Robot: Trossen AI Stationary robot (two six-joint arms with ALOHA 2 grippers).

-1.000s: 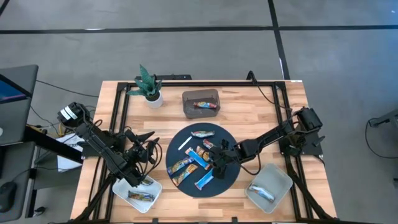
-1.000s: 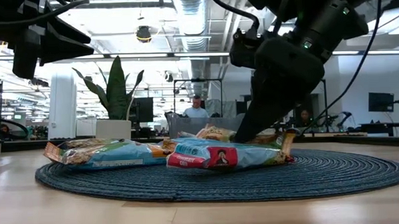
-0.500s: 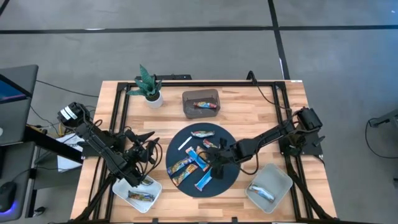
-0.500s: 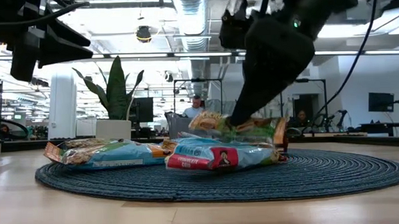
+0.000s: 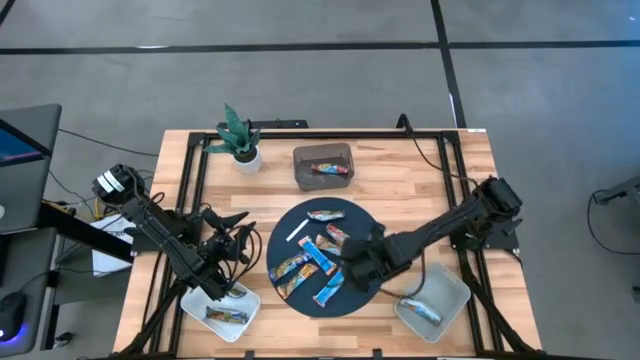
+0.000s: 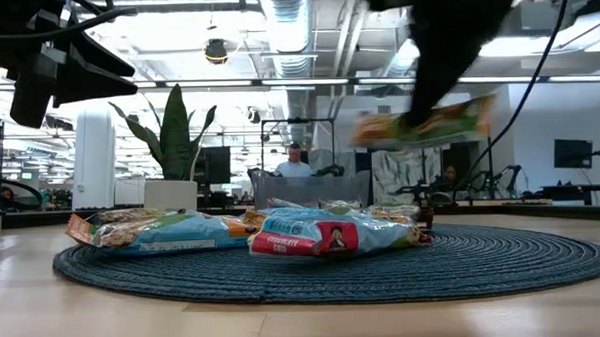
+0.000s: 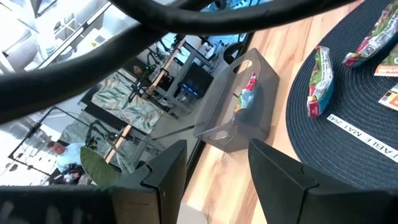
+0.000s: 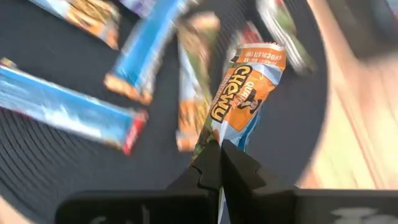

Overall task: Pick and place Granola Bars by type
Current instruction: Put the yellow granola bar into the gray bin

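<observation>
Several granola bars lie flat on a round dark mat: blue-white ones and orange-brown ones. My right gripper hovers over the mat's near right part, shut on an orange-blue bar. My left gripper waits open, left of the mat and above a white tray with two bars in it. A thin white label strip also lies on the mat. My right gripper pinches the orange-blue bar around its middle between its two fingers. The fingers come from above, pointing down. The bar is lifted clear of the mat, roughly level in the low view, and reaches out on both sides of the fingertips.
A grey bin with a red-dark bar stands at the far side, with a potted plant to its left. Another tray at the near right holds one bar. Black frame rails run along the table's sides.
My right gripper has risen from the mat, keeping hold of the orange-blue bar. The bar has gone from lying among the others on the mat to hanging well above them, shifted slightly toward the table's right. The other bars have stayed where they were.
</observation>
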